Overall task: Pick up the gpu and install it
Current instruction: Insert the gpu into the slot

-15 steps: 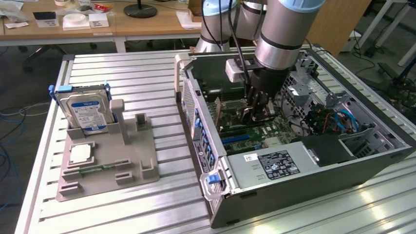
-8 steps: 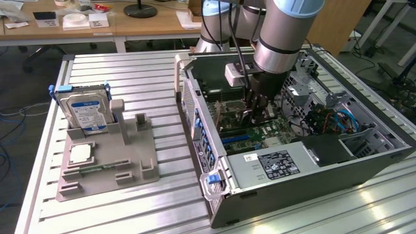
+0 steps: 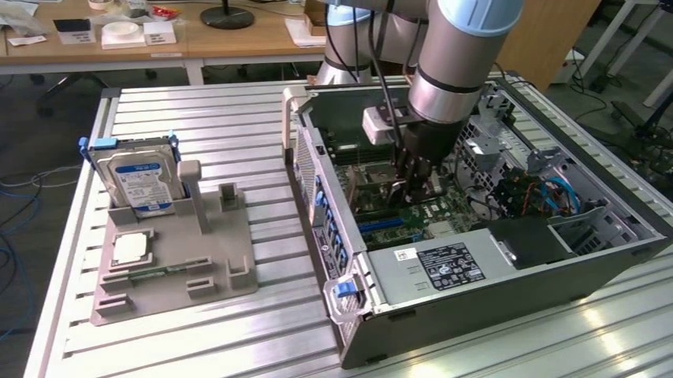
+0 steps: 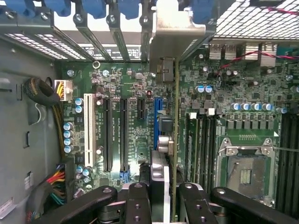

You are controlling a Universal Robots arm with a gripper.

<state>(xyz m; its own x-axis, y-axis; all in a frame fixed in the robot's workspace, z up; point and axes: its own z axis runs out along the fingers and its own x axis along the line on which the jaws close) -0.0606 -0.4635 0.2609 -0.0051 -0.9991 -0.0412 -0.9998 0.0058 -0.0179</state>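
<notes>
Gripping the gpu edge-on, the jaws of the gripper stand narrow, one black finger on each side of the thin card, in the wrist view. That view shows the card upright above the motherboard, its silvery bracket up against the slotted rear wall of the case, beside a blue expansion slot; whether its edge is seated in any slot cannot be told. Beside it lie one white slot, two long black slots and one open processor socket.

The exterior view supplies what the wrist camera misses: one robot arm reaching straight down into one open computer case lying on the ribbed metal bench, the gripper low over the board. Toward the exterior view's left, well apart from the case, one grey holder tray carries one blue-labelled hard drive standing upright at its far end and one small square silver chip lying flat nearer the camera. Beyond the bench stands a wooden desk strewn with small items.
</notes>
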